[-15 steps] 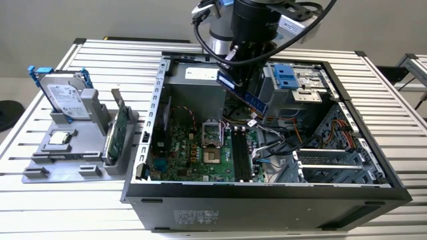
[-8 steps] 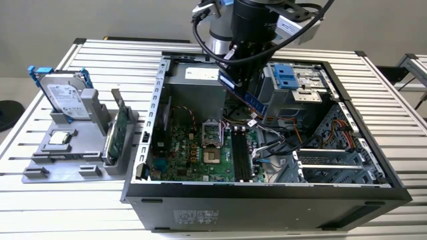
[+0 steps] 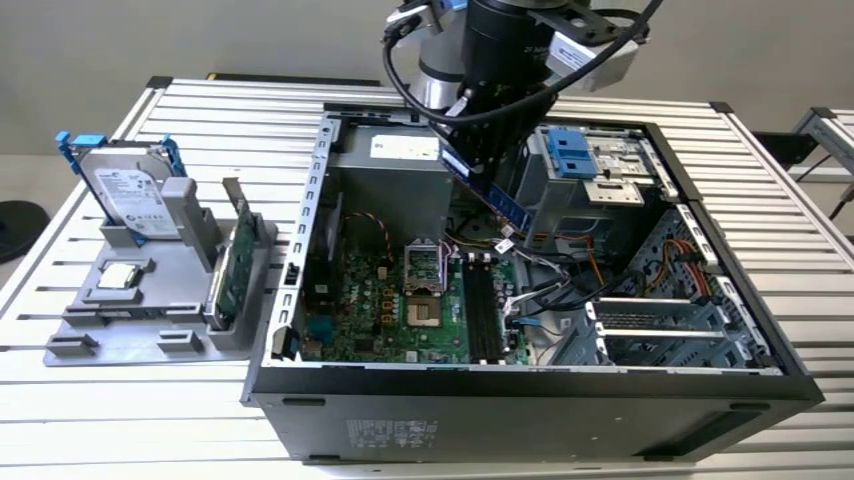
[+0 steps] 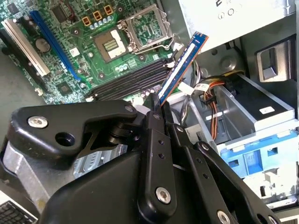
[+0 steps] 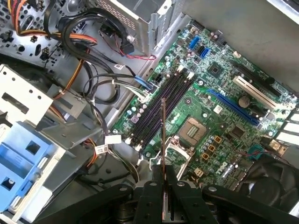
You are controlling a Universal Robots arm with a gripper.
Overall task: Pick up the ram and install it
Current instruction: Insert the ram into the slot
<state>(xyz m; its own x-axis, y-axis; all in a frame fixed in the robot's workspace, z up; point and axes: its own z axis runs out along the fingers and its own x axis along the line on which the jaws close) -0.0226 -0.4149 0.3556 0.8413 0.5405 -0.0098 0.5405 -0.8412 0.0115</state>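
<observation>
**A:** The fingers were pressed together on the ram, weren't they?

**B:** Yes. In the first wrist view the gripper sat at the bottom centre of the frame, its black fingers clamped on the stick's lower end, with the ram seen edge-on and rising toward the middle of the picture.

**A:** And from outside?

**B:** In the exterior view the ram hung tilted below the gripper, upper centre of the frame, inside the open computer case and above the motherboard. It touched nothing but the fingers.

**A:** So the pick-up was done.

**B:** I'd judge so. The grey holder tray at the left of the frame held the hard drive and the green expansion card, and the ram was well apart from it, over the case.

**A:** And the install?

**B:** Not done. The memory slots ran dark and bare across the middle of the first wrist view, beside the processor socket. In the second wrist view the ram pointed up and right from the fingers, clear of the slots. Lining it up and seating it were left, as far as I could judge.
</observation>
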